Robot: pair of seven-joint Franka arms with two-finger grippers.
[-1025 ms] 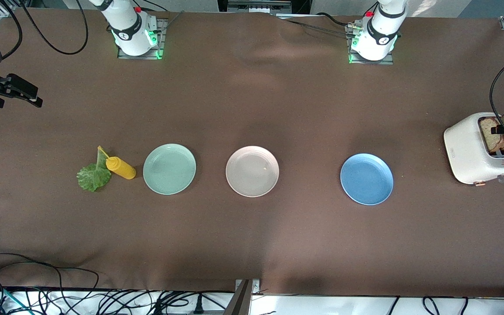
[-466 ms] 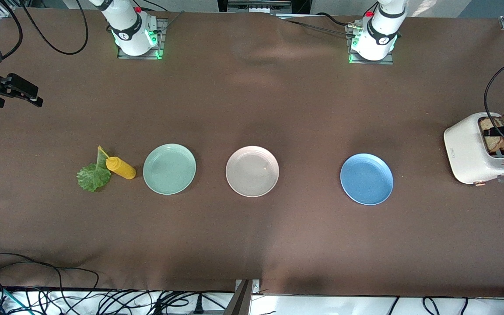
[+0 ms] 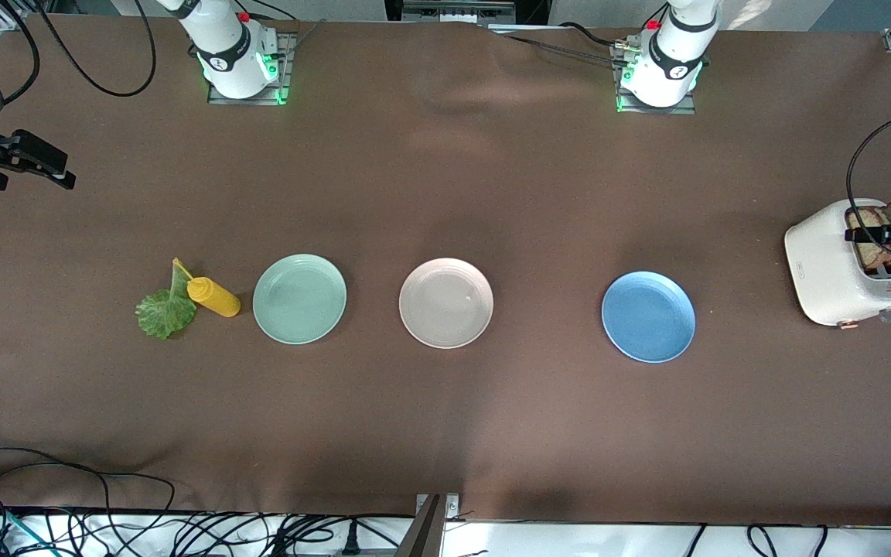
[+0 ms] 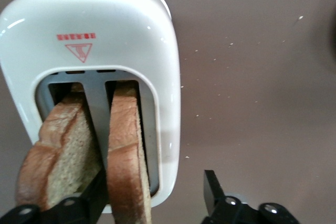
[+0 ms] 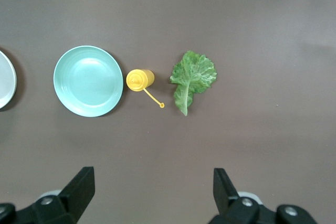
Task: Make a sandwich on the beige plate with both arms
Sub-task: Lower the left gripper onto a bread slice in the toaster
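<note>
Left gripper (image 3: 882,234) sits over the white toaster (image 3: 828,267) at the left arm's end of the table, jaws part-open and straddling a bread slice (image 3: 871,224), not yet clamped. Right gripper (image 3: 16,166) hangs high over the right arm's end, jaws wide, holding nothing. Brown cloth (image 3: 445,433) covers the table, slightly rumpled; loose cables (image 3: 66,526) run along the edge nearest the front camera. Beige plate (image 3: 446,303) lies bare mid-table, between mint-green plate (image 3: 299,299) and blue plate (image 3: 648,316). Lettuce leaf (image 3: 165,311) lies beside the yellow bottle (image 3: 213,297).

Left wrist: two slices stand in the toaster (image 4: 131,35) slots; one finger (image 4: 92,198) is between them, the other (image 4: 215,190) outside the toaster wall. Crumbs speckle the cloth (image 4: 252,77).

Right wrist: open gripper (image 5: 152,190) above lettuce leaf (image 5: 193,78), bottle (image 5: 139,80), mint-green plate (image 5: 88,81).
</note>
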